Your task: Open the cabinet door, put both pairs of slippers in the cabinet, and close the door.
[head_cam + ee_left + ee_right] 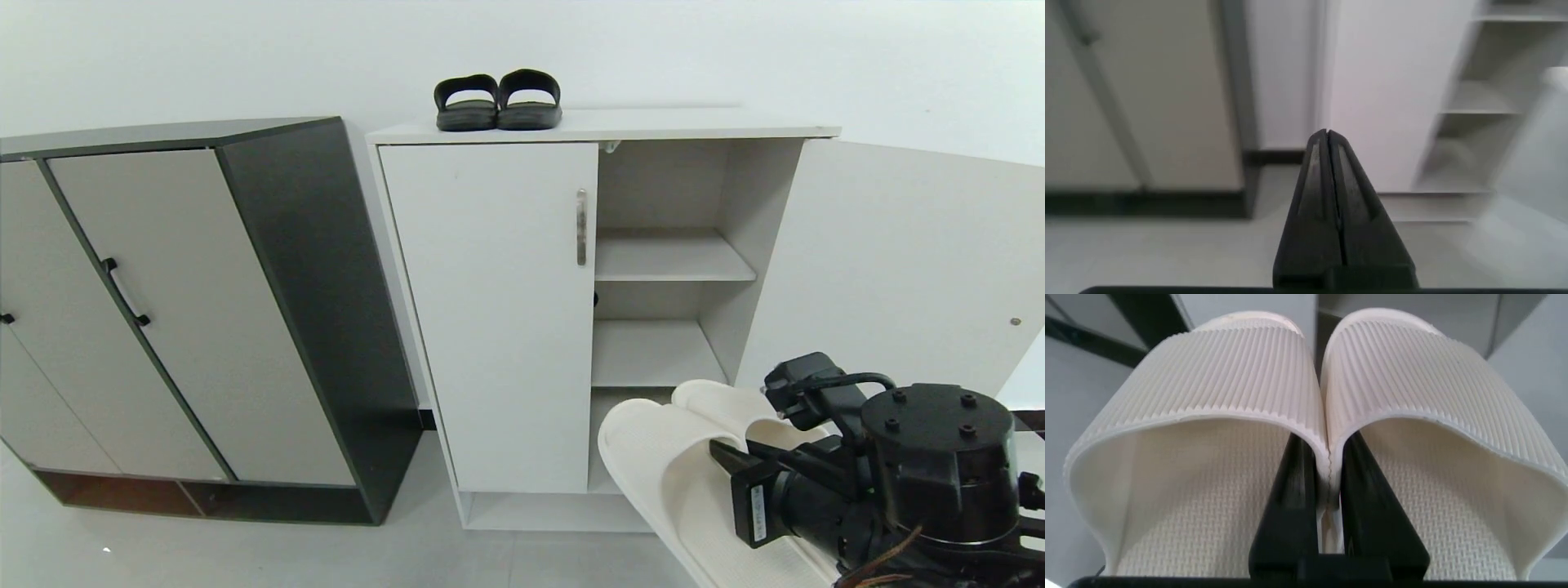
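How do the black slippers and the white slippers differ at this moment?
The black slippers sit on the cabinet top, untouched; the white slippers are clamped by the right gripper, low before the open compartment. The black pair rests flat; the white pair hangs in the air. Both pairs lie side by side.

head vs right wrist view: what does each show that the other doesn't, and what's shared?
Head, not wrist: matte black pair of slippers on top of the white wooden cabinet, its right door open, shelves inside. Wrist, not head: right end effector clamped on the touching inner edges of the ribbed cream foam pair of slippers. Shared: that cream pair, held before the open compartment.
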Motion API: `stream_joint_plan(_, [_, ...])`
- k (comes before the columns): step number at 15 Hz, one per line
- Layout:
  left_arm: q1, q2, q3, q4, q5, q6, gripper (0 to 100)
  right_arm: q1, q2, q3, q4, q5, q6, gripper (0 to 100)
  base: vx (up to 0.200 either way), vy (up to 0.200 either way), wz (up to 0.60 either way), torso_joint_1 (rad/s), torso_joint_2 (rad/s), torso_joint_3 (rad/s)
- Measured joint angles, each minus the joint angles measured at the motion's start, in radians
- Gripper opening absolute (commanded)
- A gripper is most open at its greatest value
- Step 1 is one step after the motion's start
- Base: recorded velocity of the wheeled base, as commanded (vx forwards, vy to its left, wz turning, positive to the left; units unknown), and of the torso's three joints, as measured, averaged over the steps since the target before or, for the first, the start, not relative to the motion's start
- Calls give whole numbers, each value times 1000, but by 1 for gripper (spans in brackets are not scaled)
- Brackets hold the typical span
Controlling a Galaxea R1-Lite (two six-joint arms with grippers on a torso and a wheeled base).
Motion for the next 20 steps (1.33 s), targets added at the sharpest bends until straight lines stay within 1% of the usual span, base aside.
stream_joint_plan(1, [10,-30,20,-2,-45,8,0,0,0,0,-2,-1,0,0,0,0,0,0,0,0])
stream_joint_plan(2, [13,-50,27,-5,-67,19,0,4,1,1,0,-1,0,0,0,0,0,0,0,0])
stream_joint_plan(3, [16,-65,34,6,-48,18,0,6,1,1,-2,0,0,0,0,0,0,0,0,0])
stream_joint_plan(4, [17,-74,34,8,18,17,0,6,1,1,-1,-1,0,0,0,0,0,0,0,0])
stream_joint_plan(5, [18,-79,37,23,99,21,0,9,1,1,-1,-1,0,0,0,0,0,0,0,0])
stream_joint_plan(6, [18,-83,37,28,110,29,0,13,1,0,-1,-1,0,0,0,0,0,0,0,0])
stream_joint_plan(7, [18,-86,39,31,41,33,0,13,0,0,-1,-1,0,0,0,0,0,0,0,0])
stream_joint_plan(8, [18,-87,39,32,-15,36,0,14,0,0,-2,-1,0,0,0,0,0,0,0,0])
stream_joint_plan(17, [18,-90,39,35,-16,26,0,13,21,-4,-40,-8,1,0,0,0,0,0,0,0])
stream_joint_plan(20, [18,-90,39,35,-16,26,0,12,30,-12,-40,-12,3,0,0,-200,0,4,2,4])
